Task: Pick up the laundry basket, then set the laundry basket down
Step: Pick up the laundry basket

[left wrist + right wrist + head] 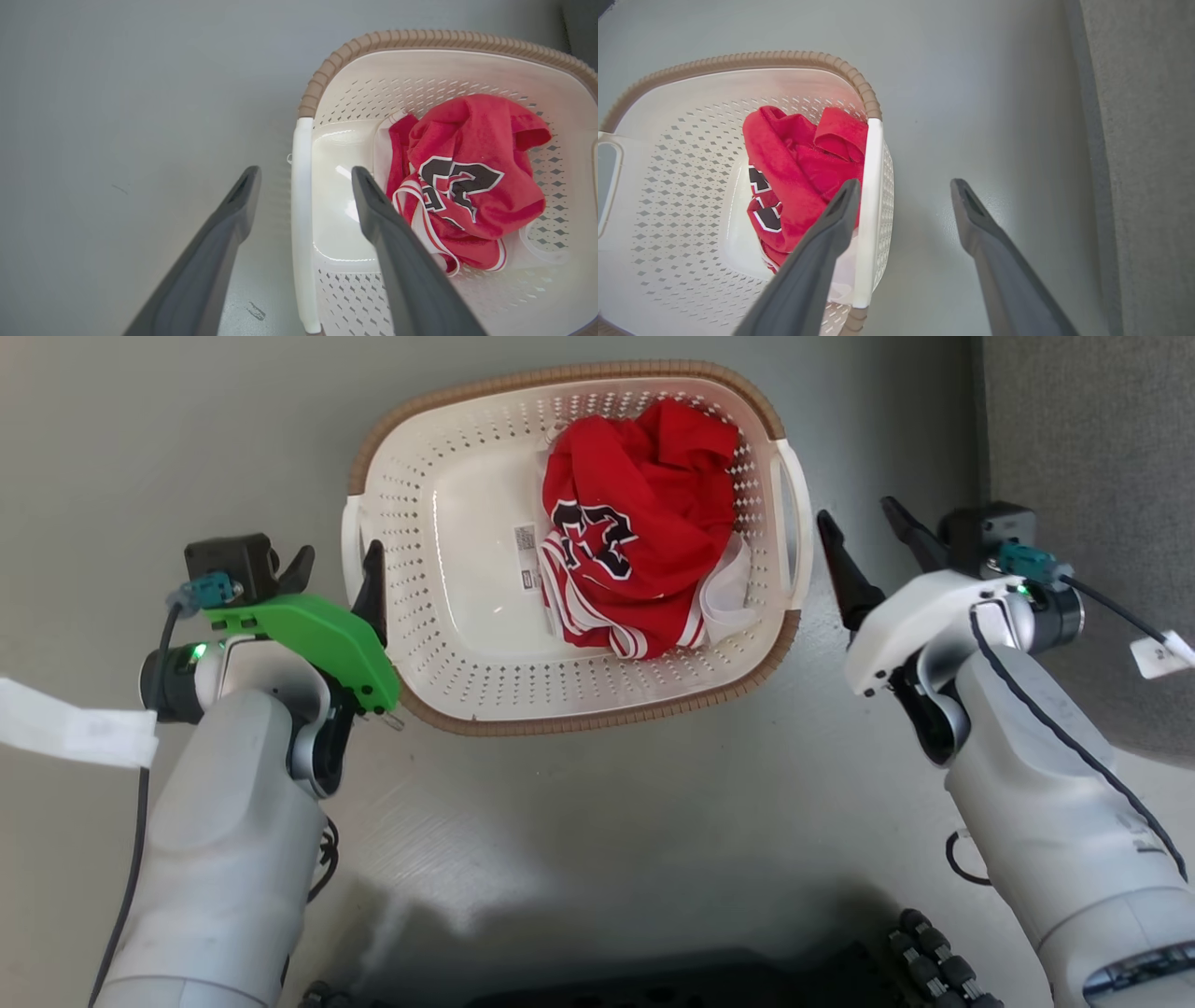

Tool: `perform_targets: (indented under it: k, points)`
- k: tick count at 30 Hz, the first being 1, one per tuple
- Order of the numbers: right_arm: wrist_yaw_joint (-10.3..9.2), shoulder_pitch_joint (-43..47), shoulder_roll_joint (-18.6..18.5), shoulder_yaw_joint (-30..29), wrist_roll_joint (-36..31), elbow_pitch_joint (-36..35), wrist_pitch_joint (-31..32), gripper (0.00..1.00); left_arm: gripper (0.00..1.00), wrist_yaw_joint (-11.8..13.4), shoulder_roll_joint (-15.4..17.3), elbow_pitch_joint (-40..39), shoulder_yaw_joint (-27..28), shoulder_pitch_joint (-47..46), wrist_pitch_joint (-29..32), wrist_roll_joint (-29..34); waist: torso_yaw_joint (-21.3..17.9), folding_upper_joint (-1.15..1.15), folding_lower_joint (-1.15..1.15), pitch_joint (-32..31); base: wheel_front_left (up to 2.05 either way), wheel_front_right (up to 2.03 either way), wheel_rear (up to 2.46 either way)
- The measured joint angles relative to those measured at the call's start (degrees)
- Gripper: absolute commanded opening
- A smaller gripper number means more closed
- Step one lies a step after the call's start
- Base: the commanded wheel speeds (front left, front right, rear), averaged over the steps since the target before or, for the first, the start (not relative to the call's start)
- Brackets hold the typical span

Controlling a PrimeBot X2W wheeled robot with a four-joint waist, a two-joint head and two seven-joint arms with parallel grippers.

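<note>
Laundry basket (439, 485): stands upright on the grey floor (597, 821), in the upper centre of the head view, brown rim uppermost. A crumpled red jersey (644, 495) with white trim lies in its right half; the left half of the base is bare apart from a small label (526, 537).

Left gripper (338, 560): at centre left of the head view, fingers apart. In the left wrist view this gripper (306, 186) straddles the white left handle (303, 224): one finger is over the floor at the left of the frame, the other over the interior of the basket (345, 298), near the jersey (486, 140). Contact with the handle cannot be confirmed.

Right gripper (864, 527): at centre right of the head view, fingers apart, just beside the right handle (794, 523). In the right wrist view this gripper (906, 186) has its left finger overlapping the handle (868, 186) and the jersey (794, 158), and its right finger over bare floor. Nothing is clamped. A textured grey surface (1074, 429) borders the floor at the right edge.
</note>
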Motion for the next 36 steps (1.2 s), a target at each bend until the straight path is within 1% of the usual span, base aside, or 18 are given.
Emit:
perform_targets:
  k: [6,11,24,28,33,34,35,36]
  points:
    - [0.47,-2.99,0.8,1.29,0.64,2.82,0.8,1.0,1.0,-0.4,-0.05,2.9,-0.18,-2.71,0.68,-0.08,-0.58,0.0,0.0,1.51,0.0,0.0,0.0]
    - [0.48,-4.76,0.86,1.66,1.09,4.77,0.8,1.0,1.0,-0.78,-0.18,5.41,-0.68,-4.92,1.49,-0.12,-0.87,0.0,0.0,2.95,0.0,0.0,0.0]
    - [0.58,-10.69,1.02,3.3,2.97,7.2,0.18,1.0,1.0,-1.49,-0.27,9.83,-1.08,-9.99,1.37,-0.43,-0.61,0.0,0.0,5.89,0.0,0.0,0.0]
    - [0.58,-10.7,1.32,4.38,3.58,9.36,0.24,1.0,1.0,-1.6,-0.34,11.23,-1.19,-11.24,0.37,-0.43,-0.47,0.0,0.0,6.51,0.0,0.0,0.0]
    - [0.57,-10.68,1.29,5.73,4.35,10.26,0.23,1.0,1.0,-1.85,-0.35,12.84,-1.32,-11.96,-0.18,-0.44,-0.3,0.0,0.0,6.76,0.0,0.0,0.0]
    - [0.57,-10.69,1.29,6.33,4.68,10.53,0.23,0.76,1.0,-1.96,-0.36,13.36,-1.36,-12.21,-0.33,-0.52,-0.25,0.0,-0.01,6.85,0.0,0.0,0.0]
    - [0.57,-10.7,1.3,6.55,4.82,10.77,0.23,0.0,0.0,-2.01,-0.36,13.57,-1.4,-12.41,-0.46,-0.52,-0.23,0.0,0.0,6.89,0.0,0.0,0.0]
    - [0.57,-10.7,1.3,6.81,5.16,11.02,0.23,0.0,0.0,-2.01,-0.36,13.83,-1.41,-12.66,-0.69,-0.54,-0.22,0.0,-0.01,6.94,0.0,0.0,0.0]
